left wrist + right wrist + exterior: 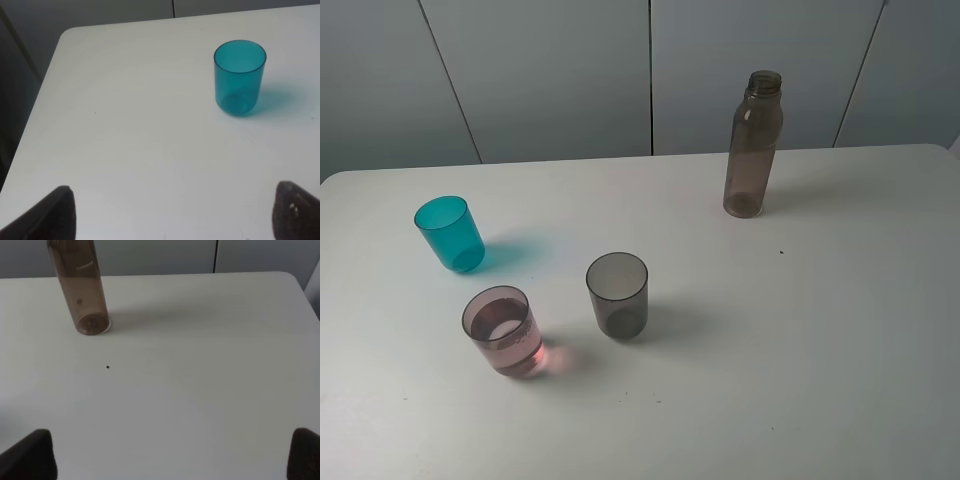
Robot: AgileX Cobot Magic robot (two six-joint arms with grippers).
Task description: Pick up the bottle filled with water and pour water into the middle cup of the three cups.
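Note:
The smoky-brown bottle (753,145) stands upright and capless at the back right of the white table (800,340). The teal cup (450,233), the pink middle cup (503,330) and the smoky grey cup (617,294) stand upright on the left half. The pink one appears to hold some liquid. Neither arm shows in the exterior high view. In the left wrist view my left gripper (172,215) is open, well short of the teal cup (239,77). In the right wrist view my right gripper (172,455) is open and empty, far back from the bottle (82,295).
A small dark speck (781,251) lies on the table in front of the bottle. Grey wall panels (650,70) run behind the table's back edge. The table's rounded left corner (70,35) shows in the left wrist view.

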